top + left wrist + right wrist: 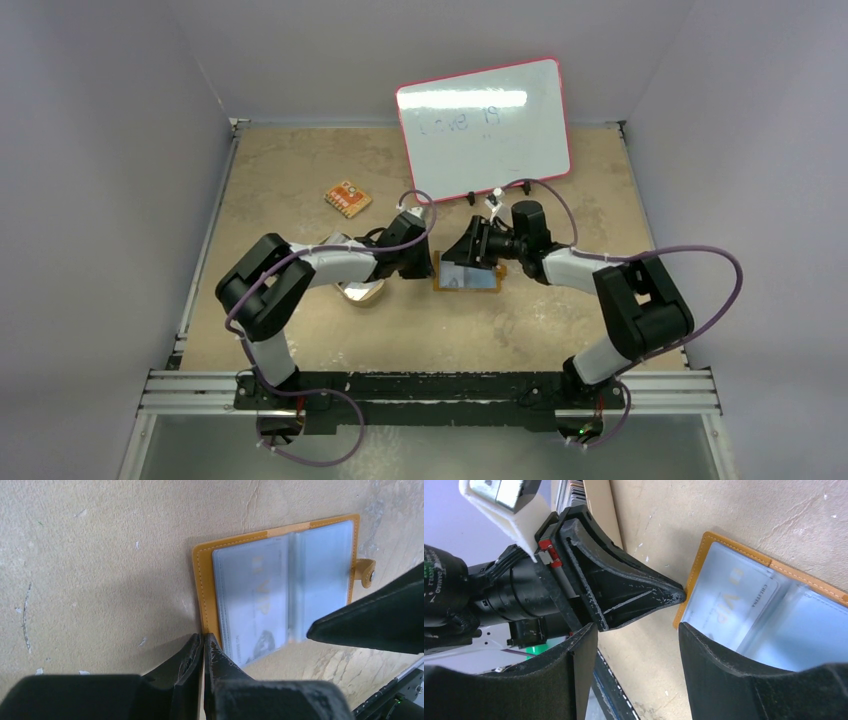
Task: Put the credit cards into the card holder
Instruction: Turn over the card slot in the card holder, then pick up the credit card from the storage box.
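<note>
Left gripper (203, 642): fingers pressed together, only a hairline gap. Nothing visible between them, though I cannot rule out a thin edge there. Tips rest against the stitched border of the small orange leather-like folding card holder (292, 580), at its near corner.

The card holder lies open and flat on the beige speckled table (300, 180), directly ahead of my left fingertips, pale blue-grey clear sleeves facing up. A thin grey-silver card (250, 605) with faint lettering sits inside the sleeve nearest my left tips. The small orange snap tab (368, 573) sticks out from the holder's far edge.

Right gripper (636, 627): spread wide, holding nothing. One finger hangs over the open sleeves, the other over bare table beside the holder. Whether the first touches the sleeve, cannot tell. My left tips point into the gap between them.

Behind my left gripper, under the forearm: a tan oval dish (362, 292), mostly hidden. Well beyond my left gripper: a flat orange patterned piece (347, 199). Beyond both grippers: a red-rimmed whiteboard (485, 115) leaning at the back.
</note>
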{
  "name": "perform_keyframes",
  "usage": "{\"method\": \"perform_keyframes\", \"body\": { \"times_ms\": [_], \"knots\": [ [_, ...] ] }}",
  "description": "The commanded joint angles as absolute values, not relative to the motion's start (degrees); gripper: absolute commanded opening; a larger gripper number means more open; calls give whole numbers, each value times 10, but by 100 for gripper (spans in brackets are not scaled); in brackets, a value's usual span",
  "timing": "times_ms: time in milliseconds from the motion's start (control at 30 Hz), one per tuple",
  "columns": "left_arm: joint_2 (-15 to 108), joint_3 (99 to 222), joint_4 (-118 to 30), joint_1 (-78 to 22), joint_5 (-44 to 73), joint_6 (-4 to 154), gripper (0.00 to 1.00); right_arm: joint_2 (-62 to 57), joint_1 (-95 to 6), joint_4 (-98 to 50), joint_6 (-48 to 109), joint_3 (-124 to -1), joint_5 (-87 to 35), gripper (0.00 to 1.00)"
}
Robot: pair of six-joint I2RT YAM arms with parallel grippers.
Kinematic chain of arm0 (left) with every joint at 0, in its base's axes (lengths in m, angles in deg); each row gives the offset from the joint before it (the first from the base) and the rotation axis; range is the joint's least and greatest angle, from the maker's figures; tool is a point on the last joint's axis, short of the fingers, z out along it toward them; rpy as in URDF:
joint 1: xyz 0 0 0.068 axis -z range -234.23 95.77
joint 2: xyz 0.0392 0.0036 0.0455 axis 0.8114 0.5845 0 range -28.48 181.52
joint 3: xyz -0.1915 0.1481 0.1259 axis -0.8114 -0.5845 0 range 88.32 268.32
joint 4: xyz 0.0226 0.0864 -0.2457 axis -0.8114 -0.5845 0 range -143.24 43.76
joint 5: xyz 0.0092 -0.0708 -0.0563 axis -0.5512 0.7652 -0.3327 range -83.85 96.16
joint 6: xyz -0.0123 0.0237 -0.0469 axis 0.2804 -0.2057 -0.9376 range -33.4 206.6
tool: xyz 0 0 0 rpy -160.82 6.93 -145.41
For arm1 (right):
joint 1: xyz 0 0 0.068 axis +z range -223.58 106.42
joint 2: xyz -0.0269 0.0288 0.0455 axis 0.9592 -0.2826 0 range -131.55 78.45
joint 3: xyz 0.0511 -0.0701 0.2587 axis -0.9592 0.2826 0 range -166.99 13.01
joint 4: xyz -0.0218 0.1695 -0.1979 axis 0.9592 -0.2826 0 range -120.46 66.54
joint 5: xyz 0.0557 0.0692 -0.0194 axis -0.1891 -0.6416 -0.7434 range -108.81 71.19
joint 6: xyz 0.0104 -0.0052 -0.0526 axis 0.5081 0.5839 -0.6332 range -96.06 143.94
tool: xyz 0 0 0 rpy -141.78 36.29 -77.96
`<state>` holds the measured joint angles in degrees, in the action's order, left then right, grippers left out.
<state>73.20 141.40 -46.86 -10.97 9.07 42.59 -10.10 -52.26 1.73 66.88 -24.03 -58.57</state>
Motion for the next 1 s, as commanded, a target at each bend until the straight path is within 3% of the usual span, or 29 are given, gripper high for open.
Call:
{"method": "perform_keyframes", "body": {
  "times_ms": [0, 267, 733, 967],
  "knots": [
    [703, 1399, -454, -109, 95, 409, 4, -115, -522, 87, 697, -240, -615, 63],
    [611, 1425, -535, -111, 5, 444, 15, -67, -523, -21, 643, -266, -572, 63],
    [486, 1513, -870, -147, -181, 674, 55, -1, -523, -120, 587, -292, -526, 63],
    [497, 1511, -906, -182, -248, 726, 60, 3, -522, -133, 583, -297, -531, 63]
  ]
}}
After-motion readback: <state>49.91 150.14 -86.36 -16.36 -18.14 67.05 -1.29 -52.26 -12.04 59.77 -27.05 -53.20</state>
